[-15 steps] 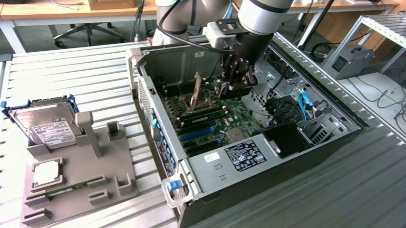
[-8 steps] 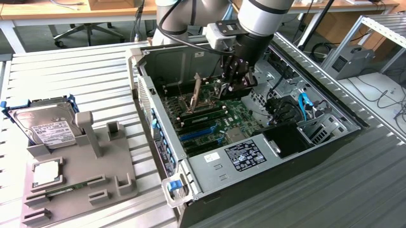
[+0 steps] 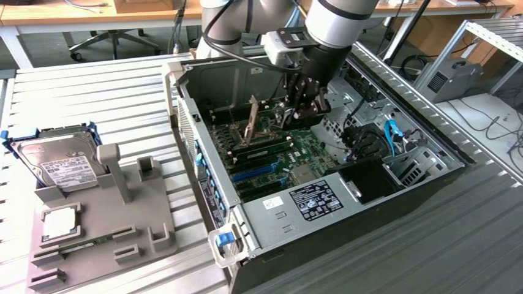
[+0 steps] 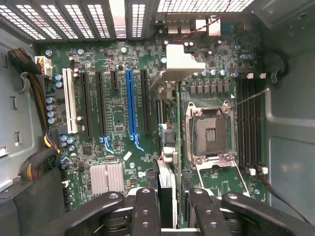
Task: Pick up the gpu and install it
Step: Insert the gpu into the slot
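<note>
My gripper hangs inside the open computer case, over the green motherboard. Its two black fingers are shut on the gpu, which the wrist view shows edge-on as a thin dark card. The card's silver metal bracket points toward the case's vented rear wall. The gpu hovers above the board, between a black expansion slot and the open CPU socket. A long blue slot lies one row further over. I cannot tell whether the card's lower edge touches any slot.
At the exterior view's left, a grey fixture carries a silver hard drive, a square processor chip and a slim memory stick. Cable bundles and the case walls hem in the board. Drive cages sit beside it.
</note>
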Controlling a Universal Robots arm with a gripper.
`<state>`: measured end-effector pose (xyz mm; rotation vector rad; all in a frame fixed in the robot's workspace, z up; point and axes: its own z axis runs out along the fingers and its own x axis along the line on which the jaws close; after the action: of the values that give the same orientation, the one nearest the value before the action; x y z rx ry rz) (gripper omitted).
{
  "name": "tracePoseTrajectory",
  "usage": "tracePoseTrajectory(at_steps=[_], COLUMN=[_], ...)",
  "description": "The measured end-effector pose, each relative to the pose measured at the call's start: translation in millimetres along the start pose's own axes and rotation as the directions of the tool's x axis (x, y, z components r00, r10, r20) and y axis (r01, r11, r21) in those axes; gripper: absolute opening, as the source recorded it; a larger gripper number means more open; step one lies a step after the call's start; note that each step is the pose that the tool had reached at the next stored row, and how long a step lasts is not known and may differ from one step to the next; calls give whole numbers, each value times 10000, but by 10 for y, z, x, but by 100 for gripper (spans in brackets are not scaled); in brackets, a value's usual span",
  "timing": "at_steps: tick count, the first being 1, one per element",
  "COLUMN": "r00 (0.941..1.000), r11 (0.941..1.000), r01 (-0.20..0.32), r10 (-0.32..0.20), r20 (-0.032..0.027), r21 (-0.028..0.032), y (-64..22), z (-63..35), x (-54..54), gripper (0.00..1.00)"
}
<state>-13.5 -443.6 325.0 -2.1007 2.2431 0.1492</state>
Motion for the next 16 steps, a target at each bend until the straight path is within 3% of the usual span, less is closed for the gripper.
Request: tracePoseTrajectory(at_steps=[16], r00=[10000], r11=[10000], r01=[1], r10=[-1], r20=[1], r21=[0], y=[51], z=[34], x=[10], gripper=[29])
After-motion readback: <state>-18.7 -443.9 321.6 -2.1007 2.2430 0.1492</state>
